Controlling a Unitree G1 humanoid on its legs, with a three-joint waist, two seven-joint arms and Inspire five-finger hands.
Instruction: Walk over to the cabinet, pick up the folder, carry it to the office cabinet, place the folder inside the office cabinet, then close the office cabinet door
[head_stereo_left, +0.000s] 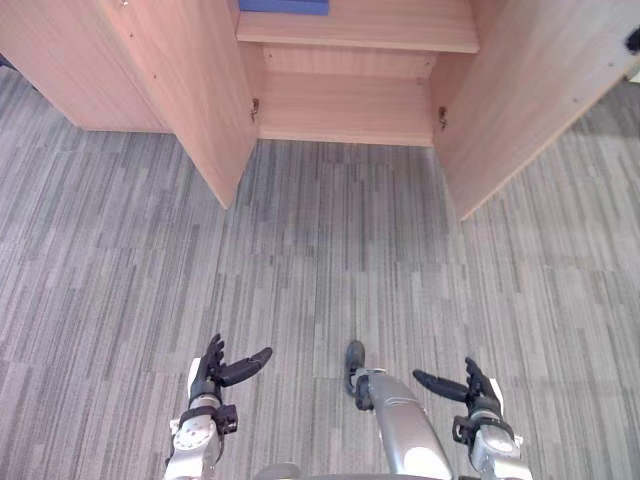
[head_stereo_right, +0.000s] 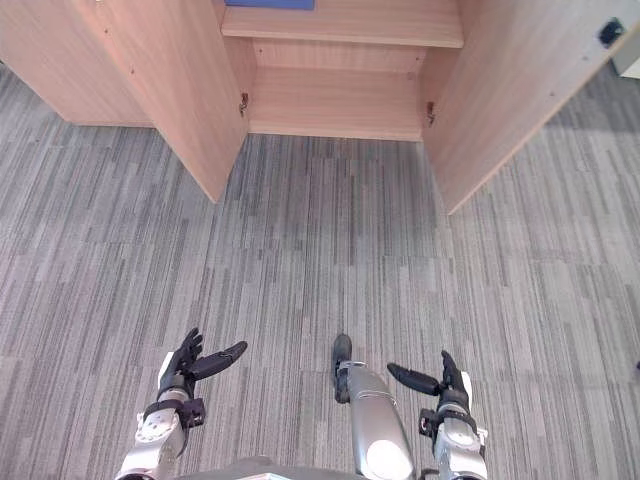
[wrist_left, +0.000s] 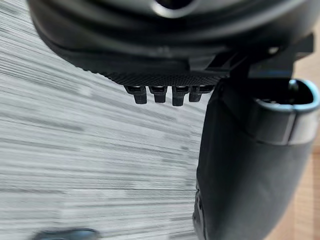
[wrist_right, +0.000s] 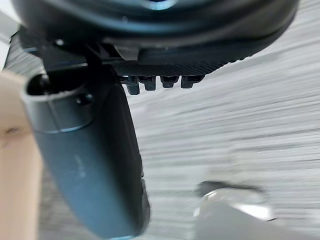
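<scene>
One blue folder (head_stereo_left: 284, 6) sits on the cabinet shelf (head_stereo_left: 360, 30) — doors (head_stereo_left: 190, 90) open.

Both silver-grey forearms end in black hands, the left hand (head_stereo_left: 208, 377) and right hand (head_stereo_left: 479, 393), palms seemingly fine-textured.

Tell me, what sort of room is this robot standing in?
Probably an office: grey striped carpet covers the floor, a light wooden cabinet stands with both doors swung open, and what looks like a flat blue folder lies on its upper shelf.
</scene>
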